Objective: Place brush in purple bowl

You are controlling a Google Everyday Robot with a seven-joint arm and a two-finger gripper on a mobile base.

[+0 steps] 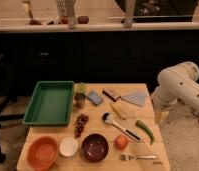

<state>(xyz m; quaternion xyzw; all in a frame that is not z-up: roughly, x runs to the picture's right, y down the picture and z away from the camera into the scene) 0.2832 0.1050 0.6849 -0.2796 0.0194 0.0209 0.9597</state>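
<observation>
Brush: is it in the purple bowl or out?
Out: the brush lies flat on the table beside the purple bowl, apart from it. The gripper is at the table's right edge.

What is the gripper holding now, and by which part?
Nothing. The gripper hangs open beside the right edge of the table, apart from everything. The brush lies free on the table, up and right of the purple bowl.
</observation>
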